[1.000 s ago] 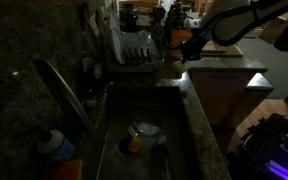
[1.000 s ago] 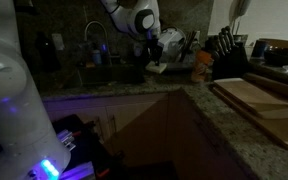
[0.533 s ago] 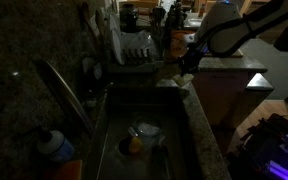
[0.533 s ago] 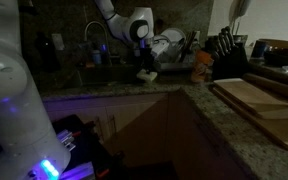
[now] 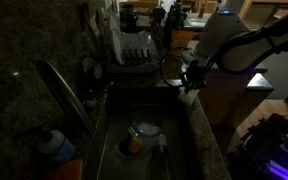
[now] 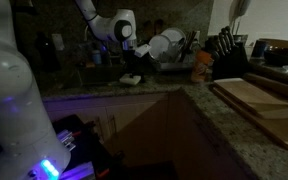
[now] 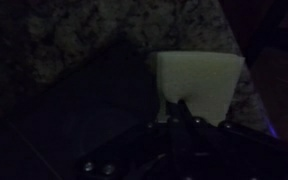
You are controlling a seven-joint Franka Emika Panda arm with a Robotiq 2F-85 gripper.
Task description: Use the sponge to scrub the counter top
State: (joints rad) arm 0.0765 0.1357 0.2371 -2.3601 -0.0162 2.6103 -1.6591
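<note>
**Spotter:** Where is the sponge, and what is the end effector doing?

**Operator:** I have the end effector [image 6: 133, 73] closed on the sponge [image 7: 198, 79]. In the wrist view the fingers meet at the near edge of that pale block. It sits low on the counter [image 5: 208, 145], on the narrow granite strip just beside the sink [image 5: 144, 118]. In this dim light I cannot tell whether it is pressed on the stone.

**Spotter:** What edges are around you?

**Operator:** There are two, both close. The sink rim drops away on one side of the sponge. The counter's rounded outer edge falls off on the other, where the arm comes in. The strip between them looks only a little wider than the sponge.

**Spotter:** Any room to move?

**Operator:** Along the strip, yes. In an exterior view it runs bare toward the camera. The far end is crowded: the dish rack [image 5: 134, 48] stands just past the sink. Round the corner there is a broader bare patch of granite, then the cutting board [image 6: 259, 100] and the knife block [image 6: 227, 55], both well apart from the sponge.
</note>
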